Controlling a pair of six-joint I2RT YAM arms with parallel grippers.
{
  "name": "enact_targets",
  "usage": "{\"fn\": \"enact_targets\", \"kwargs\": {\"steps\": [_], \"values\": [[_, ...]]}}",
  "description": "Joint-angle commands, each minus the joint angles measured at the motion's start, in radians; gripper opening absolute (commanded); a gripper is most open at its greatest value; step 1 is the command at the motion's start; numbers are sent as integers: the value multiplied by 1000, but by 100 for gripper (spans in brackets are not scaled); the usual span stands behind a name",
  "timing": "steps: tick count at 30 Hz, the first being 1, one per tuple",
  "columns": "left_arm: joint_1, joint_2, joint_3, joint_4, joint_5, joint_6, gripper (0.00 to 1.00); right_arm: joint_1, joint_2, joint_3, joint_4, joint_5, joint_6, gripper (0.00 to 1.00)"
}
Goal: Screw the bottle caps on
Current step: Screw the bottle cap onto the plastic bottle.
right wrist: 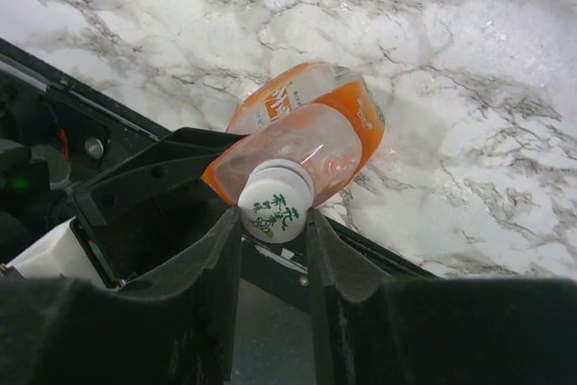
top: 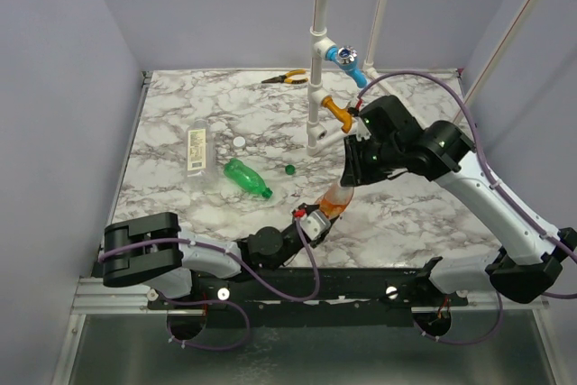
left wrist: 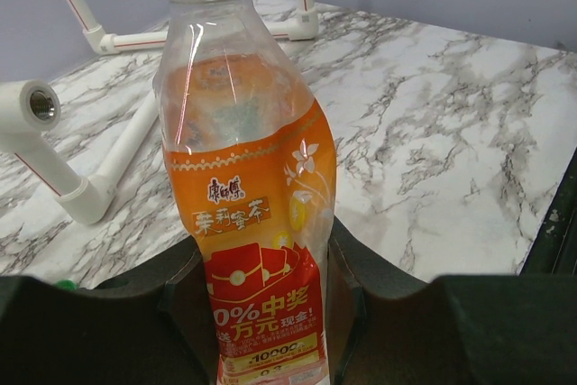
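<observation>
My left gripper is shut on the lower body of the wide orange bottle, holding it tilted above the table's near edge. The same orange bottle has a white cap on its neck. My right gripper comes from above, and both its fingers press the sides of that white cap. The slim green bottle and the clear bottle lie on the table to the left. A dark green cap and another white cap sit loose near them.
A white pipe frame with a blue tap and an orange tap handle stands at the back middle, close behind my right arm. Pliers lie at the far edge. Pale lavender walls enclose the marble table.
</observation>
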Motion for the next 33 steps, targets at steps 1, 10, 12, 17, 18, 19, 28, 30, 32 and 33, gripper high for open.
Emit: {"fn": "enact_targets", "kwargs": {"steps": [1,10,12,17,18,19,28,30,32,33], "values": [[2,16,76,47,-33,39,0,7,-4,-51,3,31,86,26],[3,68,145,101,-81,97,0,7,-7,-117,61,22,233,25],[3,72,147,126,-79,105,0,7,-14,-127,83,15,253,25],[3,60,141,165,-64,113,0,7,-19,-151,127,-34,303,25],[3,53,134,175,-55,114,0,7,-21,-153,136,-44,309,25],[2,46,130,178,-51,114,0,7,-22,-151,140,-44,316,26],[1,-16,68,199,-30,127,0,7,20,-87,134,-109,349,26],[1,-23,51,220,-25,133,0,7,21,-88,146,-132,353,26],[1,-28,40,237,-31,141,0,8,31,-77,138,-134,356,26],[1,-30,40,238,-34,142,0,7,35,-69,132,-129,357,26]]}}
